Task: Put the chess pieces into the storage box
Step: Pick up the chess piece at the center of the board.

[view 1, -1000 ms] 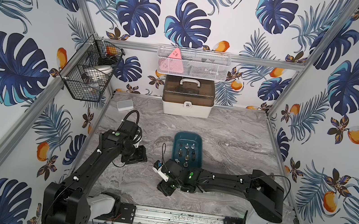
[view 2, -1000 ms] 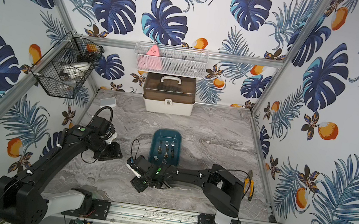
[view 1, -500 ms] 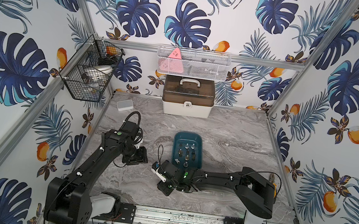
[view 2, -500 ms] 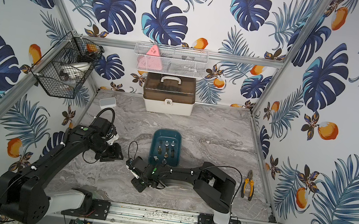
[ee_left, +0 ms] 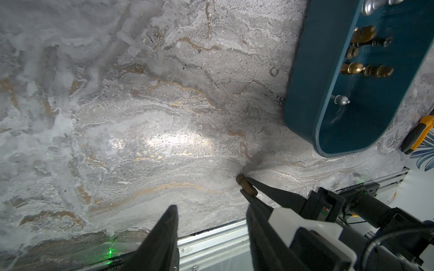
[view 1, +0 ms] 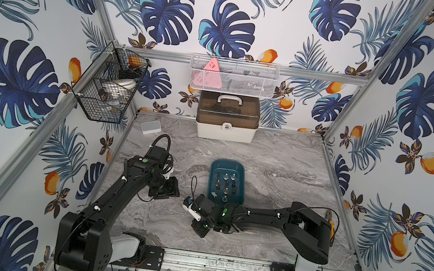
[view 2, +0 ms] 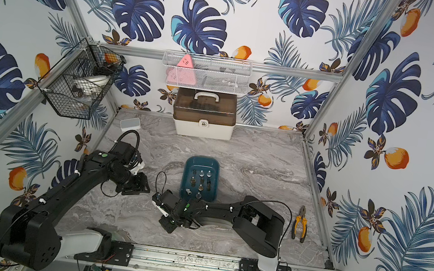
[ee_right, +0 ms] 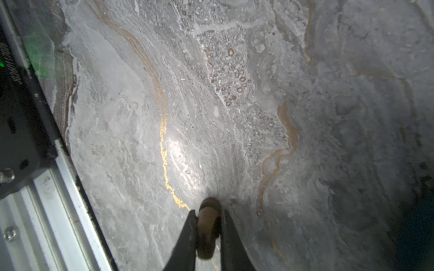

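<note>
The dark teal storage box [view 1: 214, 170] [view 2: 189, 166] lies mid-table and holds several small silver, brass and dark chess pieces [view 1: 225, 190] [ee_left: 352, 68]. My right gripper [ee_right: 209, 212] is down at the marble in front of the box's near left corner, shut on a brown chess piece [ee_right: 207, 234]. In the left wrist view that piece [ee_left: 241, 179] shows pinched between the right gripper's fingertips [ee_left: 258, 187], its base against the table. My left gripper [ee_left: 211, 211] [view 1: 166, 189] hovers left of the box, open and empty.
Yellow-handled pliers [view 2: 299, 224] lie at the right edge. A white case with a brown lid [view 1: 226, 120] stands at the back wall, and a small flat white box [view 1: 151, 127] lies at the back left. A black wire basket [view 1: 107, 90] hangs on the left wall. An aluminium rail [view 1: 221, 265] borders the front.
My right gripper has lowered slightly and closed its fingers on the brown piece. The left arm has barely moved.
</note>
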`<action>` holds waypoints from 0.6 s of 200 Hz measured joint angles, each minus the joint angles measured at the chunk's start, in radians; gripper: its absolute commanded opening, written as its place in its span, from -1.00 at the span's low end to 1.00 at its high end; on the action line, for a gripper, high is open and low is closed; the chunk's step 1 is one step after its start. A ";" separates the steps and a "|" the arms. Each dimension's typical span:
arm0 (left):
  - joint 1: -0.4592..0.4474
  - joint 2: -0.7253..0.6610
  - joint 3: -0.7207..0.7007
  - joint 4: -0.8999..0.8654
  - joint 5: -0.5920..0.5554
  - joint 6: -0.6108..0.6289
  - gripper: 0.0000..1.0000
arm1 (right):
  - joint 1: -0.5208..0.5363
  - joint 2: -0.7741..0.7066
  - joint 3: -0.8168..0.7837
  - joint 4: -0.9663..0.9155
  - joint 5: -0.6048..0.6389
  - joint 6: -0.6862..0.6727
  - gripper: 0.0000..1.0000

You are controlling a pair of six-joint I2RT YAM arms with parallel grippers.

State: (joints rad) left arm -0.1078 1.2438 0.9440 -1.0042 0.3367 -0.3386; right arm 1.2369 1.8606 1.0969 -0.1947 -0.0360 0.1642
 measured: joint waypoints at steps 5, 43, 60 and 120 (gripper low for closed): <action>0.000 0.001 0.000 0.001 0.000 0.000 0.02 | 0.000 -0.002 -0.002 0.000 -0.002 0.000 -0.75; 0.000 0.000 0.023 0.008 0.000 0.000 -0.03 | -0.019 -0.055 -0.012 -0.005 -0.019 0.001 -0.83; -0.004 -0.006 0.047 0.018 -0.002 0.000 -0.10 | -0.055 -0.118 -0.012 -0.024 -0.022 0.012 -0.86; -0.286 0.015 0.159 0.101 -0.148 0.002 -0.09 | -0.318 -0.369 -0.017 -0.140 -0.045 0.104 -0.91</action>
State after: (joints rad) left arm -0.3939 1.2587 1.1030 -0.9031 0.1886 -0.3363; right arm 0.9192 1.4918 1.0798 -0.3351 -0.0807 0.2684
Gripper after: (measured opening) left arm 0.455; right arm 0.180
